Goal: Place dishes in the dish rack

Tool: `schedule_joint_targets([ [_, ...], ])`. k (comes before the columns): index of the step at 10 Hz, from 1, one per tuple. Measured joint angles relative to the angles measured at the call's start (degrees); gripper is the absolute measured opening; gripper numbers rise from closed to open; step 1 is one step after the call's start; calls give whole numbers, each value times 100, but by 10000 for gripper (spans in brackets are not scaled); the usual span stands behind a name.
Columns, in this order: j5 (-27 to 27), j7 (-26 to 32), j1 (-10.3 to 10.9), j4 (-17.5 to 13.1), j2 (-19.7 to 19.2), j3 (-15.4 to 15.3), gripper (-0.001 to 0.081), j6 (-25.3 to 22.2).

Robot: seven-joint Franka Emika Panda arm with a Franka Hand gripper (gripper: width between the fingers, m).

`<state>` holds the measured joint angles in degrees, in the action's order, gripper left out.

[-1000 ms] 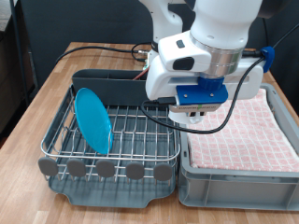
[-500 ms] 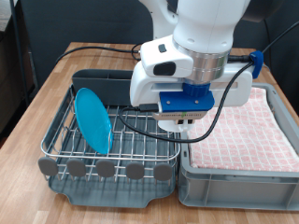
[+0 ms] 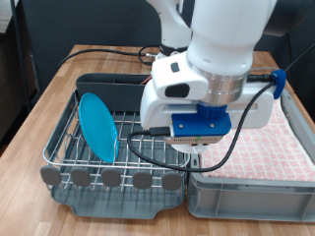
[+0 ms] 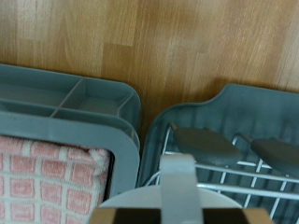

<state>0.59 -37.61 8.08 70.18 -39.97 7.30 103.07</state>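
The light-blue plate [image 3: 98, 126] stands on edge in the dish rack [image 3: 69, 162], at the exterior view's left. My gripper [image 3: 198, 149] hangs low over the rack's right edge, next to the bin. In the wrist view the handle of a round white thing, the mug [image 4: 131, 205], stands up between the two fingers, so the gripper is shut on it. The hand hides most of the mug in the exterior view. The rack's round tabs [image 4: 206, 145] and wire grid [image 4: 220, 182] lie just beyond the mug. The wooden spoon is out of view.
The grey bin lined with pink checked cloth [image 3: 266, 147] stands right against the rack on the exterior view's right; its corner shows in the wrist view [image 4: 47, 173]. The dark cutlery caddy [image 3: 113, 90] stands at the rack's back. Black cables run over the wooden table [image 3: 59, 84].
The arm has moved from over the bin's edge towards the exterior view's bottom, carrying the mug to the rack's right edge. The plate has not moved.
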Motion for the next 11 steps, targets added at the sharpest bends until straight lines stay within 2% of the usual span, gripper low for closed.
schedule_joint_targets([
  [8,29,-19,-10,-234,-532,183,72,456],
  [11,19,-2,-80,-307,-678,192,72,503],
])
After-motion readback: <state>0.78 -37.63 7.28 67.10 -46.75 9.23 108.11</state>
